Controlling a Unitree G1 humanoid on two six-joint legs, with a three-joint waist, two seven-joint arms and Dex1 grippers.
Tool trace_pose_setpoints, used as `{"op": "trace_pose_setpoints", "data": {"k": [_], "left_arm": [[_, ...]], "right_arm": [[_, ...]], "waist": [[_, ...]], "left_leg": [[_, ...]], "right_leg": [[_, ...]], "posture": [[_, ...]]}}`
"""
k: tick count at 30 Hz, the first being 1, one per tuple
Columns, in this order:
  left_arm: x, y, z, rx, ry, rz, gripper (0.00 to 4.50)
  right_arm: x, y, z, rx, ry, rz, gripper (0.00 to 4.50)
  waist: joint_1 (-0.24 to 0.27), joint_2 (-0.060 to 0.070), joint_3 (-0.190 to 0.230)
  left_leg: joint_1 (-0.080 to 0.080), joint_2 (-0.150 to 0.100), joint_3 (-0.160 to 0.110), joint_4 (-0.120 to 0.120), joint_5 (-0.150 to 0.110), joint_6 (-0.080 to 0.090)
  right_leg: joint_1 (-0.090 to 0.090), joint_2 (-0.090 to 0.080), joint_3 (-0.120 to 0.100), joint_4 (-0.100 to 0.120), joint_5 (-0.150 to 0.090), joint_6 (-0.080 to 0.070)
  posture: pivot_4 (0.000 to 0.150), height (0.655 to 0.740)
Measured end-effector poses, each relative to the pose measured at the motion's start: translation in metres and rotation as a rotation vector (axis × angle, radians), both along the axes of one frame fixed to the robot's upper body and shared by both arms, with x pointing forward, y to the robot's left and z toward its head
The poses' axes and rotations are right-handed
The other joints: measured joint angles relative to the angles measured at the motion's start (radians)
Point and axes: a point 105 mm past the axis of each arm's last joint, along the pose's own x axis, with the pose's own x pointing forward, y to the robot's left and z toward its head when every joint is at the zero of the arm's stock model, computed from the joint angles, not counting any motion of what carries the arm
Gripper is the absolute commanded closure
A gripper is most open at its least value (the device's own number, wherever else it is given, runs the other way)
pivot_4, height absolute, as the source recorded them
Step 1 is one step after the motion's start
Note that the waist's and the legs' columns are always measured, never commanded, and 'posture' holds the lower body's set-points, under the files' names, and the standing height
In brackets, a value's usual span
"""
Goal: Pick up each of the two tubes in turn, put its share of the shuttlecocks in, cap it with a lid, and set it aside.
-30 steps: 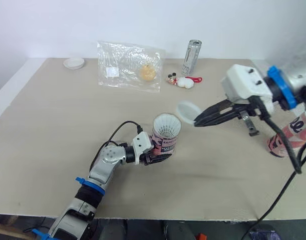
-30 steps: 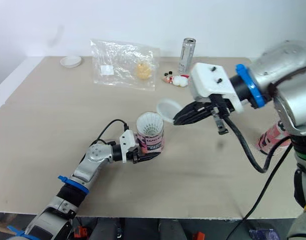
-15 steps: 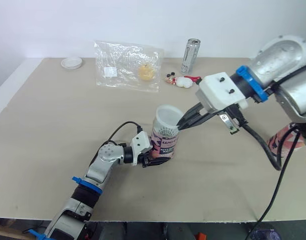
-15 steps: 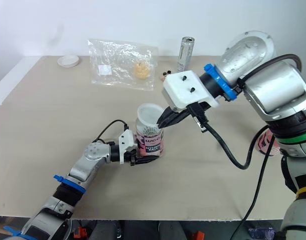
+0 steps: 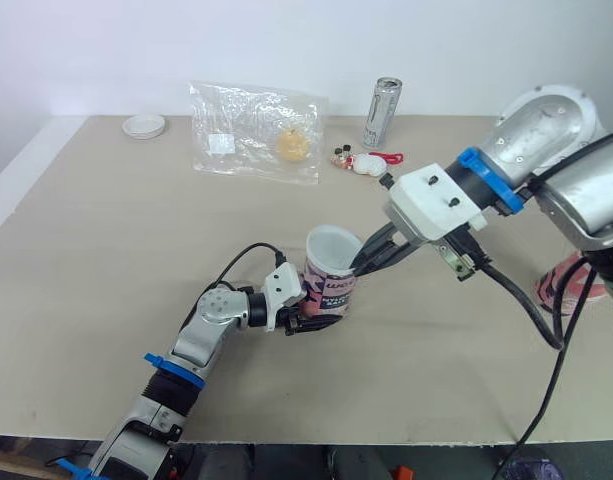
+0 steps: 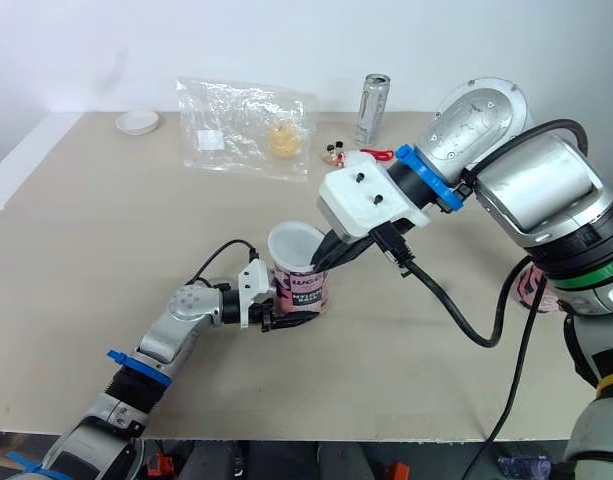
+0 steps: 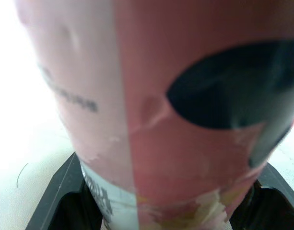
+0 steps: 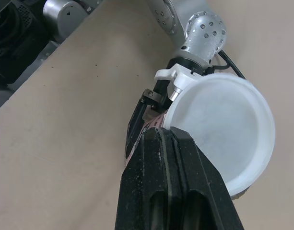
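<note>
We record a beige tabletop [image 5: 106, 260]. Well beyond the jaws of the left gripper [image 5: 311, 316] lie a clear plastic bag [image 5: 254, 130] and, at the far corner, a white lid [image 5: 144, 125]. Beyond the jaws of the right gripper [image 5: 360, 266] a silver can [image 5: 383, 100] stands, and just nearer lies a small charm [image 5: 364, 164] on a red cord. A pink tube [image 5: 569, 285] stands well out to their right, near the edge.

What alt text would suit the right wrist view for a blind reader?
The right gripper pinches the rim of a round white plastic lid, holding it over a pink cardboard tube gripped by the left gripper, with a beige tabletop behind.
</note>
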Motion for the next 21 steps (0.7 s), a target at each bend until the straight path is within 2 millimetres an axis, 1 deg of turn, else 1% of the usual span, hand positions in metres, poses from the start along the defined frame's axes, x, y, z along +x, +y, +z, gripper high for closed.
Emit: {"op": "trace_pose_setpoints", "data": {"k": [21], "left_arm": [[0.000,0.000,-0.001,-0.007,0.017,0.021,1.75]], "right_arm": [[0.010,0.002,-0.001,-0.016,-0.035,0.011,4.42]], "waist": [[0.000,0.000,0.000]], "left_leg": [[0.001,0.000,0.000,0.000,0.000,0.000]], "right_leg": [[0.000,0.000,0.000,0.000,0.000,0.000]], "posture": [[0.150,0.7400]]}}
